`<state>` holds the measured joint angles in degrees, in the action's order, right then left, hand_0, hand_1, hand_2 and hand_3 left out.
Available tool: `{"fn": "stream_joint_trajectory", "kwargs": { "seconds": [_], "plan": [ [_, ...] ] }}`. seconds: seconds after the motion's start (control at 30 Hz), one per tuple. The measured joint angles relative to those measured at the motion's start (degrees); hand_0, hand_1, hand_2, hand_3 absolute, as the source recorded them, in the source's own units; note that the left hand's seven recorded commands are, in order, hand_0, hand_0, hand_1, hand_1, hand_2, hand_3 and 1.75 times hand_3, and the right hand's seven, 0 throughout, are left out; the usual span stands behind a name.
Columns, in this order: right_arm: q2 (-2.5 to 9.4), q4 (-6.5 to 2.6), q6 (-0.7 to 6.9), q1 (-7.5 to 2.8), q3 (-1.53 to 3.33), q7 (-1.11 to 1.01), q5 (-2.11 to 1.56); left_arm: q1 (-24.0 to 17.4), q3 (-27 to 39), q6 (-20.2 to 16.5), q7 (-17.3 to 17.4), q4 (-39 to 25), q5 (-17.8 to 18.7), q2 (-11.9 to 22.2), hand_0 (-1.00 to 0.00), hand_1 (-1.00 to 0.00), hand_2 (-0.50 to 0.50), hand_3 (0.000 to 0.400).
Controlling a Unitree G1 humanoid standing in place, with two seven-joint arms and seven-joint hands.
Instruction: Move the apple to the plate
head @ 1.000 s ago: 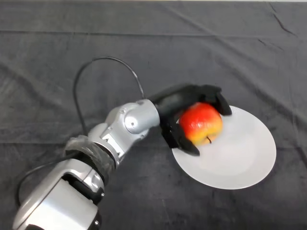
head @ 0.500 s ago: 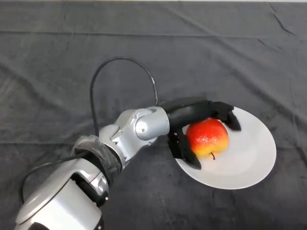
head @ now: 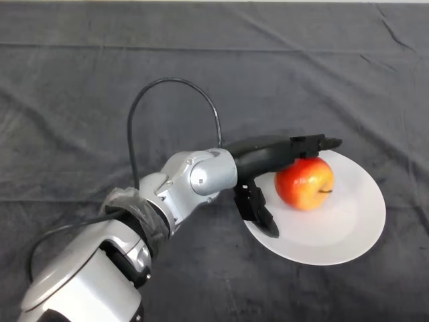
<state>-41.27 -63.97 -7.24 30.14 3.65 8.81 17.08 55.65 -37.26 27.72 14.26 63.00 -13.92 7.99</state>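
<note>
Near the plate's (head: 348,235) far rim the apple (head: 304,182) sits free, placed as required. Left hand (head: 268,155) spreads wide, fingers straight above it, thumb low, ready for withdrawal.

The plate (head: 348,235) lies on the counter (head: 80,100) toward the view's right, and the apple (head: 305,182) sits on the plate's left part, nearer its far rim than its near one. The hand (head: 268,157) reaches in from the left over the plate's left edge, with its fingers (head: 315,143) stretched along the far side of the apple and its thumb (head: 260,213) down at the plate's near-left rim (whether the fingers touch the apple cannot be told). The arm (head: 181,191) runs from the lower left corner up to the hand.
</note>
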Motion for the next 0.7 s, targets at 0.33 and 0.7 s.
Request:
{"fn": "stream_joint_trajectory", "kwargs": {
  "seconds": [0.33,0.7],
  "plan": [
    [-0.04,-0.11,0.01,0.0,0.02,0.0,0.03,0.0,7.16,0.16,-1.7,0.18,4.65,4.85,0.0,0.0,0.0,0.0],
    [-0.03,-0.1,0.0,0.0,0.02,0.0,0.02,-0.35,13.66,2.27,-2.03,0.2,7.21,8.1,0.0,0.0,0.0,0.0]
  ]
}}
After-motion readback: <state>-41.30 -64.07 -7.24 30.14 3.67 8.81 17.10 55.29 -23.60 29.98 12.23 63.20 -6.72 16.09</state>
